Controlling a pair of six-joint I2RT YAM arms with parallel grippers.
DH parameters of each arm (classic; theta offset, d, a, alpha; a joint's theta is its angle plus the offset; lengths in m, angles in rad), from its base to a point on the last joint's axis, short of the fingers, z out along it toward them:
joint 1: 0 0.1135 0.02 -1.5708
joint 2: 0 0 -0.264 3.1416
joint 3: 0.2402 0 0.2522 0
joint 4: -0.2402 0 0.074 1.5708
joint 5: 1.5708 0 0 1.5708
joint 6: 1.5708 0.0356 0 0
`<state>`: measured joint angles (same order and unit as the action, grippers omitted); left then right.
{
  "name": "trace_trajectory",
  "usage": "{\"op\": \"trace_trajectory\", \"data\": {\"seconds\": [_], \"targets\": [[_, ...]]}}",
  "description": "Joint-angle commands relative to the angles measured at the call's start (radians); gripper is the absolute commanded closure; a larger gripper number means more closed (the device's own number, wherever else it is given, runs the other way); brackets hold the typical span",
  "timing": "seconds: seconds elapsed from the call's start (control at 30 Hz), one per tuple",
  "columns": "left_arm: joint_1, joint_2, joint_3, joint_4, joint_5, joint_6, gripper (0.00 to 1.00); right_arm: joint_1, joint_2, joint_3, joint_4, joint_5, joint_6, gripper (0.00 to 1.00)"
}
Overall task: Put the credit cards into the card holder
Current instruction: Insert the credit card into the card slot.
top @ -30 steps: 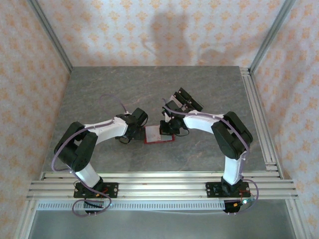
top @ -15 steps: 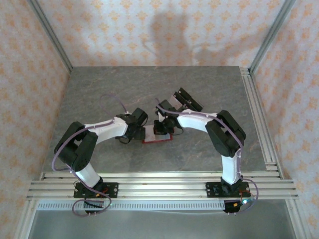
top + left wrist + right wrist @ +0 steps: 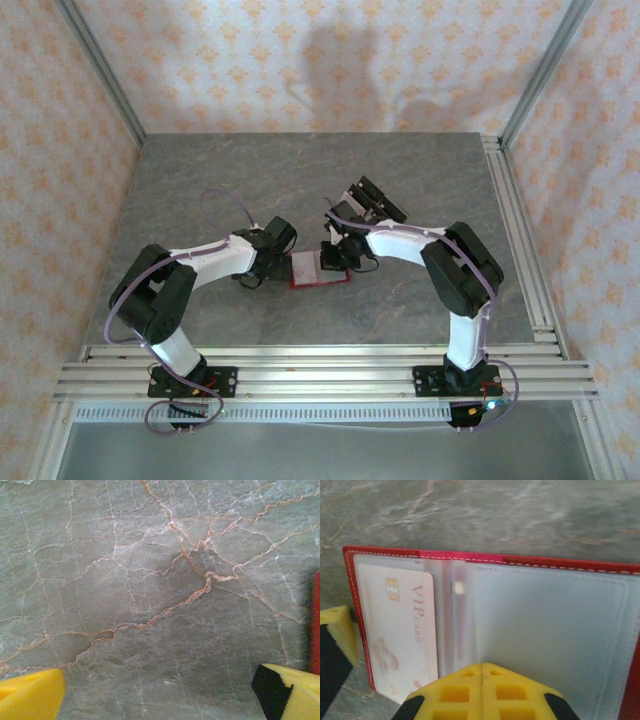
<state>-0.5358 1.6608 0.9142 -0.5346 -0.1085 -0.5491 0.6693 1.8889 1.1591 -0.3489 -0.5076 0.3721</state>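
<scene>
The red card holder (image 3: 320, 283) lies spread open on the table between my two grippers. In the right wrist view its clear inner pockets (image 3: 545, 625) face up. A pale pinkish credit card (image 3: 395, 630) marked VIP sits in the left pocket. My right gripper (image 3: 481, 666) is shut, its yellow tips together over the pocket near the fold, with nothing seen between them. It hovers over the holder's right half (image 3: 334, 262). My left gripper (image 3: 160, 692) is open over bare table at the holder's left edge (image 3: 315, 620).
A clear stand with black blocks (image 3: 372, 200) sits just behind the right arm's wrist. A yellow fingertip (image 3: 337, 630) of the left gripper shows beside the holder's left edge. Grey marbled table (image 3: 220, 190) stretches to the left and back, and aluminium rails (image 3: 515, 230) run along the right.
The right gripper swung left over the holder half a second ago and has drawn back right, uncovering the pale pockets. The left arm has stayed put.
</scene>
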Motion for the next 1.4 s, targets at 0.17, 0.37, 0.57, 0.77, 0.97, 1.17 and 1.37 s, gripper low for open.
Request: {"op": "trace_trajectory", "data": {"seconds": [0.17, 0.37, 0.57, 0.77, 0.97, 1.17, 1.37], "targets": [[0.005, 0.020, 0.000, 0.003, -0.014, 0.009, 0.00, -0.021, -0.072, -0.033, -0.024, 0.033, -0.009, 0.97], [0.005, 0.030, 0.014, 0.001, -0.009, 0.009, 0.00, 0.002, -0.084, 0.037, -0.063, 0.027, -0.020, 0.97], [0.005, 0.039, 0.022, 0.003, -0.005, 0.009, 0.00, 0.016, -0.034, 0.072, -0.069, 0.026, -0.028, 0.97], [0.005, 0.045, 0.026, 0.002, -0.002, 0.009, 0.00, 0.018, -0.002, 0.070, -0.056, 0.035, -0.027, 0.98], [0.004, 0.048, 0.028, 0.005, -0.002, 0.009, 0.00, 0.018, 0.022, 0.068, -0.055, 0.040, -0.030, 0.99], [0.005, 0.055, 0.027, 0.010, 0.003, 0.009, 0.00, 0.021, 0.037, 0.070, -0.047, 0.028, -0.026, 0.99], [0.004, 0.066, 0.028, 0.017, 0.010, 0.009, 0.00, 0.038, 0.056, 0.088, -0.041, 0.008, -0.016, 1.00]]}}
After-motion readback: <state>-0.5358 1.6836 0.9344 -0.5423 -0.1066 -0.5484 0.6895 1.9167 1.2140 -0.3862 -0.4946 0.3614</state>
